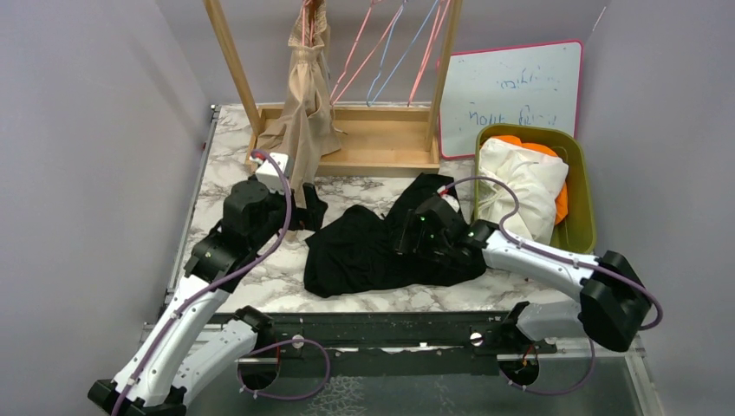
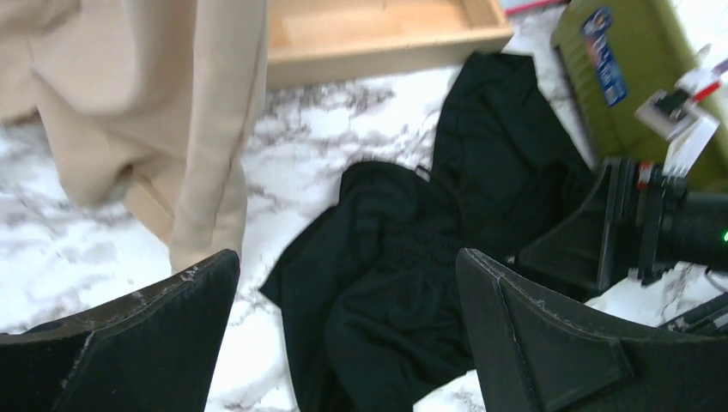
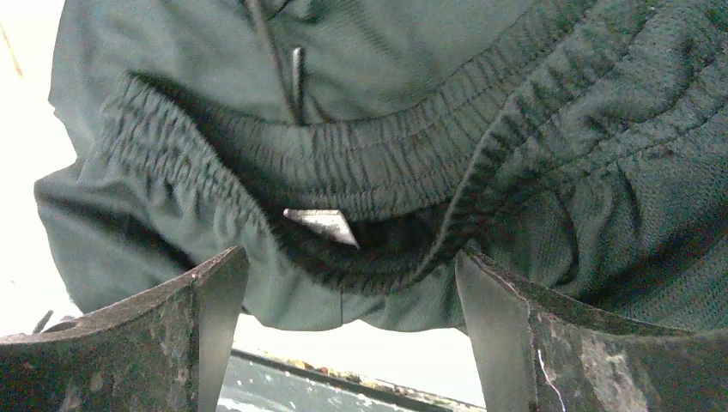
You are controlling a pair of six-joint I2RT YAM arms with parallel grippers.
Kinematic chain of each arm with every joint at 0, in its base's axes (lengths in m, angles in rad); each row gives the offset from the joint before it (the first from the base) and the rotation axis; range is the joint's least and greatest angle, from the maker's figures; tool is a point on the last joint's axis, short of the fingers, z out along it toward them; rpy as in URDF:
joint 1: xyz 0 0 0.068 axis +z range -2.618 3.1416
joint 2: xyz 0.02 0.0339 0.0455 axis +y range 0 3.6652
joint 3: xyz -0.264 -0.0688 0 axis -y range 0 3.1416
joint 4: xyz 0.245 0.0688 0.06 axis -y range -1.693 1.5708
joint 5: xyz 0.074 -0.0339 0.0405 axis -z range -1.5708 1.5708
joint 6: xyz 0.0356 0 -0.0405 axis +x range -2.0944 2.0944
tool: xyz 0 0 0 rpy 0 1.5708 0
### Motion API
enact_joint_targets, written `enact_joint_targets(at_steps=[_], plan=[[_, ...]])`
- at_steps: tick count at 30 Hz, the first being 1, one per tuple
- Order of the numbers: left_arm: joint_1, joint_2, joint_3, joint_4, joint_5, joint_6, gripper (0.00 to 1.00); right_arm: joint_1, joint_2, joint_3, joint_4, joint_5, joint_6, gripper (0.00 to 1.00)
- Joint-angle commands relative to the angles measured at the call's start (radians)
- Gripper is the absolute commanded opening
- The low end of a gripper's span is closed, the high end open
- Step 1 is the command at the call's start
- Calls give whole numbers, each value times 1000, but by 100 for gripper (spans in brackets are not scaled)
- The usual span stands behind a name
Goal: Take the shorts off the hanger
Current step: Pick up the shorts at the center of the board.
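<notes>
Black shorts [image 1: 373,247] lie crumpled on the marble table [image 1: 234,186], off any hanger. My left gripper [image 1: 309,213] hovers at their left edge, open, with the black shorts [image 2: 403,283] lying below its spread fingers [image 2: 154,335]. My right gripper [image 1: 409,232] rests over their right part, open; the gathered waistband and drawstring of the black shorts [image 3: 369,163] fill its view just beyond the fingertips [image 3: 515,343]. Tan shorts [image 1: 303,113] hang from a pink hanger [image 1: 310,17] on the wooden rack, and in the left wrist view the tan shorts [image 2: 172,103] drape to the table.
Empty pink and blue hangers [image 1: 390,52] hang on the rack above its wooden base tray [image 1: 381,143]. An olive bin [image 1: 581,208] at the right holds cream shorts [image 1: 520,186] over orange shorts [image 1: 529,143]. A whiteboard [image 1: 511,91] leans behind it.
</notes>
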Motion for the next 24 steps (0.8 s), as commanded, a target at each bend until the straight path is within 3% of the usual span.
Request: enact_joint_targets(at_steps=[1, 4, 8, 16, 19, 24], plan=[[6, -96, -166, 106, -2, -84, 99, 13, 112, 119, -126, 144, 163, 92], [6, -136, -256, 157, -14, -84, 99, 42, 226, 215, -229, 239, 253, 93], [6, -156, -334, 192, -48, -72, 99, 62, 395, 336, -321, 255, 335, 95], [6, -114, -318, 164, -66, -53, 99, 86, 696, 452, -361, 254, 379, 94], [6, -119, -316, 154, -97, -55, 99, 114, 785, 449, -387, 300, 391, 85], [6, -150, -313, 134, -161, -67, 99, 178, 805, 292, -257, 329, 397, 63]])
